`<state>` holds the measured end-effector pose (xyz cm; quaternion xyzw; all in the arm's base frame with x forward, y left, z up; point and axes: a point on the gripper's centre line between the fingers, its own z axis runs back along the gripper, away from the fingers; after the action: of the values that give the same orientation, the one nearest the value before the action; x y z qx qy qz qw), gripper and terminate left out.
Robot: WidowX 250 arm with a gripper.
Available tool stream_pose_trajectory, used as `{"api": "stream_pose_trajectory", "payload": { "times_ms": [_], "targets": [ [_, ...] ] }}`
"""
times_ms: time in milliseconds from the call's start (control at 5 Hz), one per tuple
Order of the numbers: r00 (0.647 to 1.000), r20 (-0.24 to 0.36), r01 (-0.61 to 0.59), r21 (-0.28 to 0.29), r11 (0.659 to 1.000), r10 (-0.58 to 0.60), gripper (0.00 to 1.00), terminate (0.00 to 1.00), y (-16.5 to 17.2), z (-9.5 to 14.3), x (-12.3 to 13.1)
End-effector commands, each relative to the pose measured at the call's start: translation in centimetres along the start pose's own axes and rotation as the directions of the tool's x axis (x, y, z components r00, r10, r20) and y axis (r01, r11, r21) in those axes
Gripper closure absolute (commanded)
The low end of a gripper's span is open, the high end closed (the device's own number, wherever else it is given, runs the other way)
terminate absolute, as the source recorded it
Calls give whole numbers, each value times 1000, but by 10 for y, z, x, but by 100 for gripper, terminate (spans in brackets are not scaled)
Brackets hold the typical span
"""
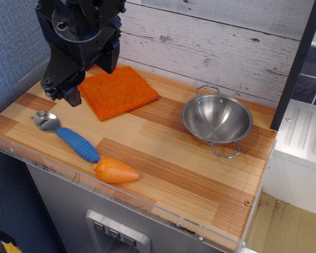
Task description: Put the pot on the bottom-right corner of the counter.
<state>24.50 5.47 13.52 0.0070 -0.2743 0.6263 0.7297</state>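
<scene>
The counter (163,174) is a rectangular top of light and dark brown striped planks with a clear acrylic edge along its near side. Above its far-left corner hangs the black robot arm, and its gripper (63,94) is well above the wood near the left edge, just beside the orange cloth. The fingers are wide apart; nothing is seen held in them.

The pot (217,119), a shiny round steel bowl with 2 thin wire loop handles, stands upright near the far-right corner, close to the right edge, 1 handle pointing to the back wall and 1 toward the near side. It is empty and well apart from the gripper.

The orange cloth (118,92) lies flat near the far edge, left of centre. The spoon (68,136), metal bowl and blue ribbed handle, lies near the left part of the front edge. The orange toy carrot (115,170) lies just beside the handle's end, close to the front edge.
</scene>
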Motion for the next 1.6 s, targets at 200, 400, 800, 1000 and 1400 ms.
{"api": "stream_pose_trajectory", "payload": {
  "times_ms": [200, 400, 800, 1000, 1400],
  "targets": [
    [994, -89, 55, -59, 997, -60, 0, 0, -19, -6, -13],
    [954, -214, 180, -151, 972, -210, 0, 0, -40, -15, -38],
    [912, -310, 183, -279, 943, -269, 0, 0, -68, -39, -81],
    [902, -320, 204, -276, 939, -290, 0, 0, -71, -52, -90],
    [873, -349, 265, -247, 932, -341, 0, 0, -71, -75, -106]
  ]
}}
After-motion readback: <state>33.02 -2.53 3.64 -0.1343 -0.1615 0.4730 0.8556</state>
